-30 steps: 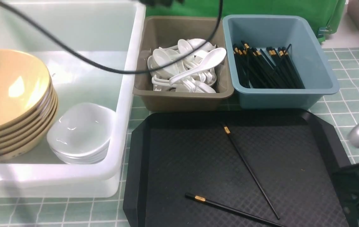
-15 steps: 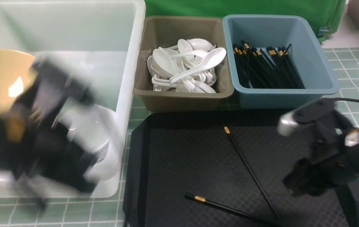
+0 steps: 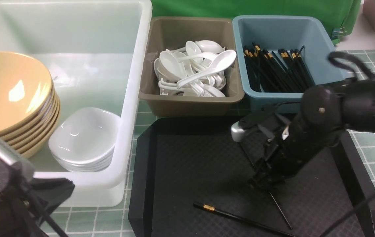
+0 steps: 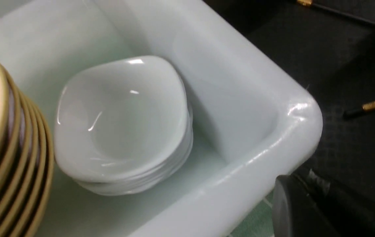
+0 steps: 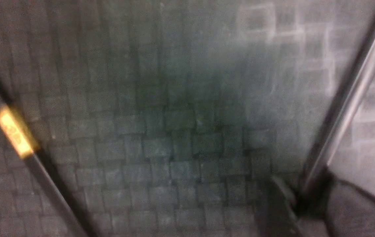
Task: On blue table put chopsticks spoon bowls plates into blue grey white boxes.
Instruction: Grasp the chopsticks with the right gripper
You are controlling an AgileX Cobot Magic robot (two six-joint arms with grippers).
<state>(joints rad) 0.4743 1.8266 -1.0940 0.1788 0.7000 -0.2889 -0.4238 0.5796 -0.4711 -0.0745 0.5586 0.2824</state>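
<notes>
Black diamond-patterned plastic fills the middle of the front view: a tray [image 3: 187, 158] lying on the pale tiled table [image 3: 102, 220], with two loose chopsticks on it. One chopstick [image 3: 281, 210] runs diagonally at about 4 o'clock on the tray, its far part hidden behind the right arm; the other chopstick [image 3: 227, 214] lies across the 6 o'clock edge, its gold band toward 9 o'clock. The right tool [image 3: 262, 180] points down at the tray, with its tip on or just above the diagonal stick. The blurred right wrist view shows only tray texture, a gold-banded stick [image 5: 13, 131] and a grey bar, so I cannot tell how far this tool is parted or whether it has hold of anything. At 12 o'clock from the tray stand two bins side by side: a grey-brown bin [image 3: 174, 33] heaped with white spoons [image 3: 190, 70], and at its 3 o'clock side a dusty blue bin [image 3: 325, 39] holding a bundle of black chopsticks [image 3: 273, 72]. At 9 o'clock from the tray sits the large white tub [image 3: 134, 95]; inside it a stack of mustard-tan bowls [image 3: 6, 89] leans at the 9 o'clock side, and a stack of small white plates [image 3: 84, 138] sits just beside it in the corner nearest the tray. The left tool [image 4: 289, 207] hangs just outside that corner of the tub at about 7 o'clock in the scene, fully closed and empty.
</notes>
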